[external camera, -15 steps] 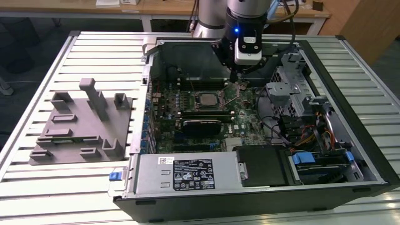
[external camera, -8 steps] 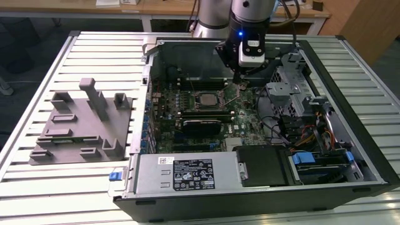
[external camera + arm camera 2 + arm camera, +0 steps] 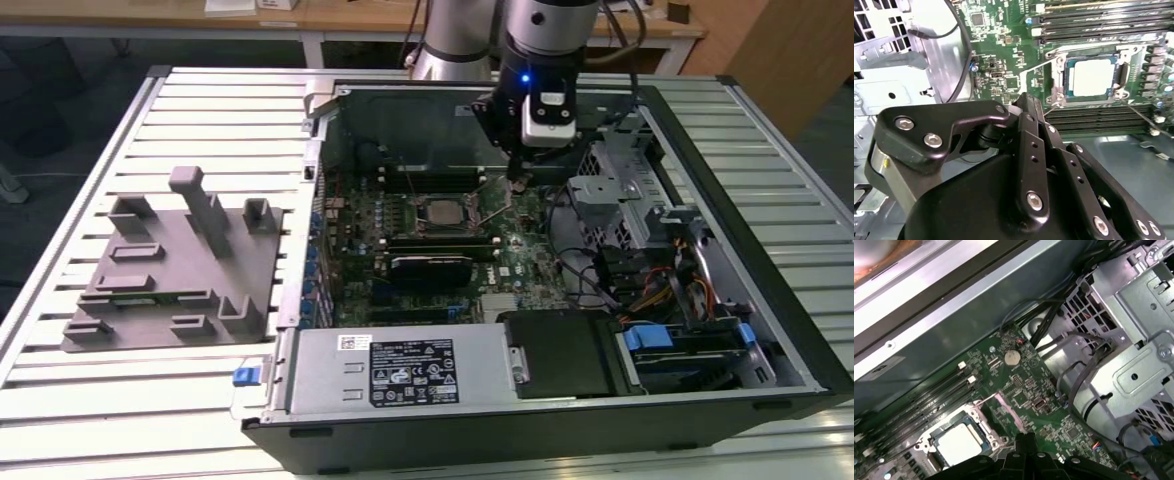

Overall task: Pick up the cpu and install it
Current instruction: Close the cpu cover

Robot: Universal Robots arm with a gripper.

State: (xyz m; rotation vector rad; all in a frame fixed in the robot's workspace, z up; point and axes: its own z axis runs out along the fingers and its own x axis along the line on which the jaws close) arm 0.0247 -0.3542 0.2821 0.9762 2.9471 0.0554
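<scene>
Cpu (image 3: 1093, 77) seated flat in the socket (image 3: 1056, 82). Gripper (image 3: 1027, 101) clenched tight, poised just beside the socket, above the motherboard (image 3: 1004, 55).

Pale silver cpu (image 3: 1093, 76) against the green motherboard (image 3: 1004, 55), which is banded by rows of black memory slots (image 3: 1089, 120). Gripper (image 3: 1026, 102) is matt black, dotted with silver screw heads. In the exterior view, a grey tray (image 3: 160, 270) lies on a white table (image 3: 80, 400) striped with parallel slats.
</scene>
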